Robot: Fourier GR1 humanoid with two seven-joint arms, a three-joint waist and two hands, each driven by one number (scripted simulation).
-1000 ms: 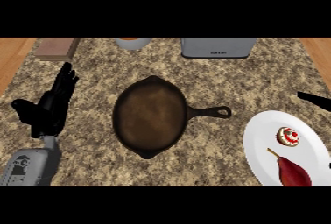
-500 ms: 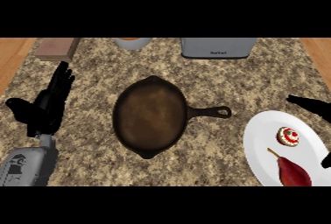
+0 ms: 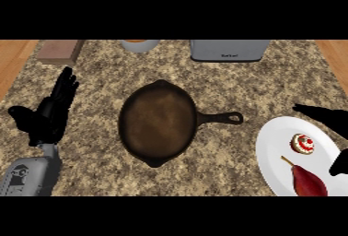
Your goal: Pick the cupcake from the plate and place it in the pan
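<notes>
Cupcake (image 3: 302, 143) and pear (image 3: 307, 180) lie on plate (image 3: 272, 152); right hand (image 3: 325, 114) fingers spread above, grasping nothing.

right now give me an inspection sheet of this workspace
surface: speckled granite counter, wood showing at both far corners
job's things: cupcake on the white plate; dark pan at centre, nothing in it, handle towards the plate
clutter: red pear on the same plate; wooden block, bowl and grey appliance along the far edge
robot hands: left robot hand open, resting left of the pan; right robot hand open at the plate's far rim, holding nothing
cables: nothing seen
surroundings: nothing seen
</notes>
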